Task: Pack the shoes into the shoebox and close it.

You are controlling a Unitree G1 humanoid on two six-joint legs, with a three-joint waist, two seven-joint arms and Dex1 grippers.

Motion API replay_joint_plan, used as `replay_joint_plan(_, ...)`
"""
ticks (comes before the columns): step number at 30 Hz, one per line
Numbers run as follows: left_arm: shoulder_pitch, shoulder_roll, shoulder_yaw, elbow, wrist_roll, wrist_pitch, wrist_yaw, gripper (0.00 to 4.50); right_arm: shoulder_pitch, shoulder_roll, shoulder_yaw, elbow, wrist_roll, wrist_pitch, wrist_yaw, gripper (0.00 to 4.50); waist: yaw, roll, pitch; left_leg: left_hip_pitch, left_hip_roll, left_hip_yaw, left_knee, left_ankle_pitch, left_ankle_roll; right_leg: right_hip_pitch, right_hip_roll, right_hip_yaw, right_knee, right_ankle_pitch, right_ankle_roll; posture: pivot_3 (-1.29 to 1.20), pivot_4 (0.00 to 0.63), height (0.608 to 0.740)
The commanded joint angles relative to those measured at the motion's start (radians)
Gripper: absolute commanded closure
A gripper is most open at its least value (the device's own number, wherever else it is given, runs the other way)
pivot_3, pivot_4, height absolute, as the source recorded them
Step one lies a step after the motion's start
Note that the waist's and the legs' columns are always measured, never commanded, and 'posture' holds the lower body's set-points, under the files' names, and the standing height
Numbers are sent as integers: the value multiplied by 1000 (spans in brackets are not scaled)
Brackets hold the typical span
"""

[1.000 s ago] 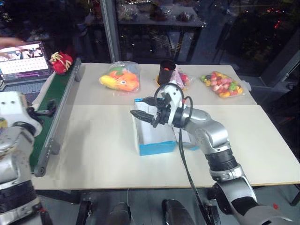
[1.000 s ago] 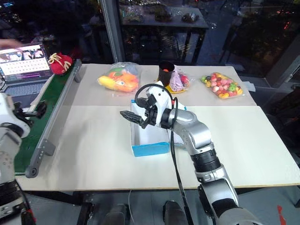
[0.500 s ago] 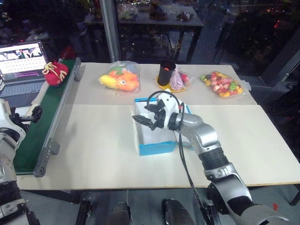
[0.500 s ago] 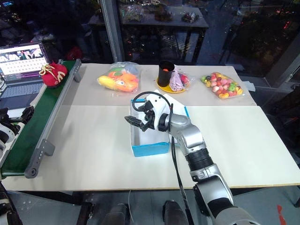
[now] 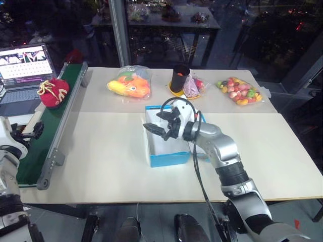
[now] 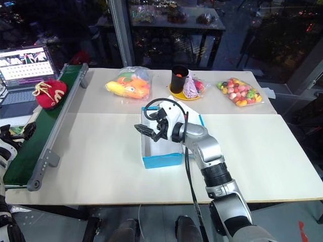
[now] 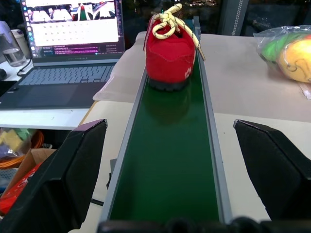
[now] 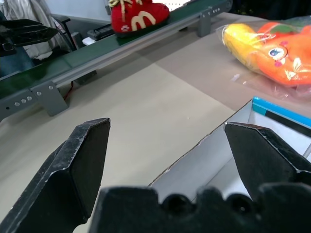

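One red shoe [image 5: 54, 92] with cream laces rides the green conveyor belt [image 7: 165, 160] at the table's left side, its white logo visible [image 8: 138, 14]. The blue shoebox [image 5: 169, 151] stands open mid-table, its white inside bare. My right gripper [image 5: 154, 127] hovers open over the box's left wall [image 8: 209, 160], nothing between its fingers. Lower down the belt, my left gripper [image 7: 168, 125] is open and level, facing the shoe [image 7: 170, 53] from a distance; it also appears at the far left [image 6: 17, 133].
A laptop [image 5: 22, 58] sits beyond the belt at the far left. Behind the box lie bags of toy fruit [image 5: 129, 83] [image 5: 238, 91] and a black cup [image 5: 179, 78] on a yellow plate. The belt's grey frame [image 5: 63, 131] borders the table's left side.
The shoe has travelled down the belt toward me. My left gripper moved left and down beside the belt. A person's hand at the far left is gone. The right gripper stayed over the box.
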Motion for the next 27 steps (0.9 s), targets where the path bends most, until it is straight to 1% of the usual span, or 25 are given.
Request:
replay_joint_plan(1, -18, 28, -5, 57, 8, -73, -26, 0, 1, -10, -27, -58, 18, 12, -9, 45, 0, 0, 0, 0, 0, 0, 0, 0, 0, 0, 0, 0, 0, 0, 0, 0, 150, 733)
replay_joint_plan(8, -31, 31, -23, 130, 2, -113, -51, 0, 21, -25, -26, -92, 19, 32, -10, 45, 0, -1, 0, 0, 0, 0, 0, 0, 0, 0, 0, 0, 0, 0, 0, 0, 150, 733)
replay_joint_plan(15, -58, 40, -31, 208, 19, -151, -30, 0, 27, -39, -22, -101, 12, 36, -12, 45, 0, -1, 0, 0, 0, 0, 0, 0, 0, 0, 0, 0, 0, 0, 0, 0, 150, 733)
replay_joint_plan(21, -110, 39, -59, 294, 21, -140, -58, 0, 33, -56, -28, -109, 9, 41, -22, 45, 0, -1, 0, 0, 0, 0, 0, 0, 0, 0, 0, 0, 0, 0, 0, 0, 150, 733)
replay_joint_plan(25, -128, 26, -74, 301, 16, -151, -79, 906, 30, -65, -37, -110, 10, 45, -35, 0, 4, -1, 0, 0, 0, 0, 0, 0, 0, 0, 0, 0, 0, 0, 0, 0, 150, 733)
replay_joint_plan(26, -140, 16, -82, 280, 11, -135, -78, 1338, 29, -69, -39, -113, 11, 48, -36, 0, 6, -1, 0, 0, 0, 0, 0, 0, 0, 0, 0, 0, 1, 0, 0, 0, 150, 733)
replay_joint_plan(27, -150, 7, -89, 254, 8, -120, -76, 1587, 28, -72, -40, -115, 13, 50, -37, 0, 8, -1, 0, 0, 0, 0, 0, 0, 0, 0, 0, 0, 1, 0, 0, 0, 150, 733)
